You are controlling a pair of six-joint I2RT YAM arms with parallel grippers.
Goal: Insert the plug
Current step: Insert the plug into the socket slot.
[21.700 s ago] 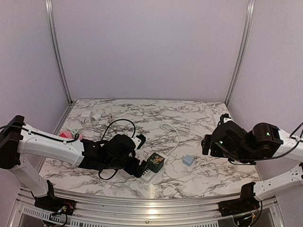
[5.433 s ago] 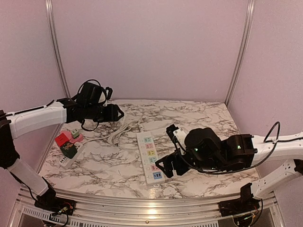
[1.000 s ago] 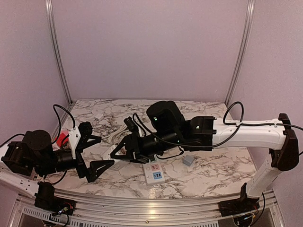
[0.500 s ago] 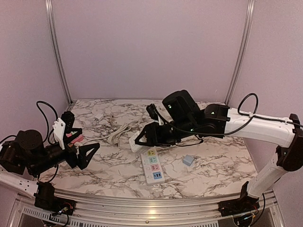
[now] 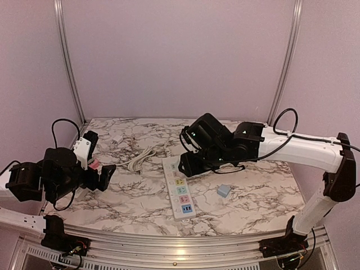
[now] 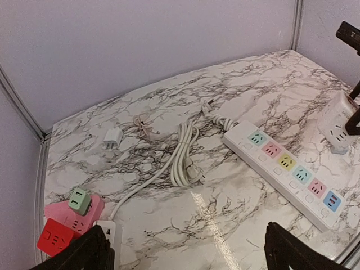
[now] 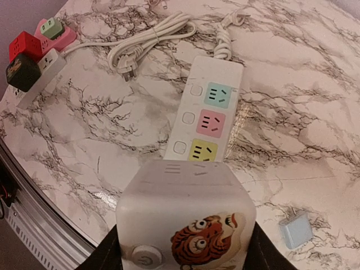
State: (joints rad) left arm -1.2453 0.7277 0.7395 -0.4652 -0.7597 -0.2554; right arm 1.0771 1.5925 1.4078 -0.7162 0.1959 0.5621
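Note:
The plug is a white cube adapter [image 7: 188, 216] with a tiger sticker and a power button. My right gripper [image 7: 185, 250] is shut on it, black fingers on both of its sides. It hangs above the near part of the white power strip [image 7: 211, 115], over the yellow socket. The strip [image 5: 180, 191] lies mid-table with a row of coloured sockets. In the top view my right gripper [image 5: 185, 165] hovers at the strip's far end. My left gripper [image 5: 104, 174] is open and holds nothing, off to the left. Its fingertips [image 6: 84, 253] frame bare marble.
A coiled white cable [image 6: 183, 154] with its own plug lies left of the strip. Red, pink and green cubes [image 6: 56, 239] cluster on a small strip at the left edge. A small blue adapter [image 5: 223, 190] lies right of the strip. A white charger [image 6: 112, 136] sits near the back wall.
My right arm has carried the cube rightward, from left of the strip to above it. My left arm has drawn back toward the left edge, still open.

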